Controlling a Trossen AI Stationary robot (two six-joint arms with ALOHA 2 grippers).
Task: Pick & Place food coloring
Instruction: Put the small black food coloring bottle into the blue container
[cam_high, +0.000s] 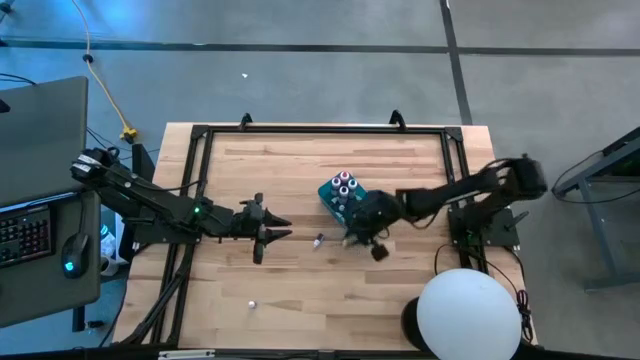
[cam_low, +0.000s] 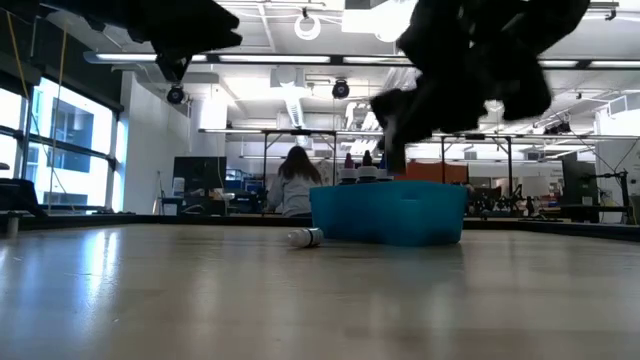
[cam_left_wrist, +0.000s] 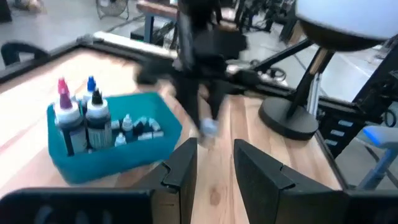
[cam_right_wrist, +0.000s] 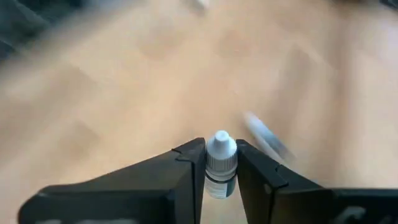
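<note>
Pincer (cam_right_wrist: 221, 163), small white-capped bottle (cam_right_wrist: 221, 160) clamped

My right gripper (cam_right_wrist: 221, 163) pinches a small bottle (cam_right_wrist: 221, 163) between its fingers. My left gripper (cam_left_wrist: 214, 165) waits, fingers slightly apart.

Ceiling lamps (cam_low: 308, 25) glare at the top of the low view, windows (cam_low: 60, 140) glow at left, both arms mere silhouettes. The table (cam_right_wrist: 112, 93) smears with motion blur across the right wrist view; the bottle (cam_right_wrist: 221, 163) stays sharp.
</note>
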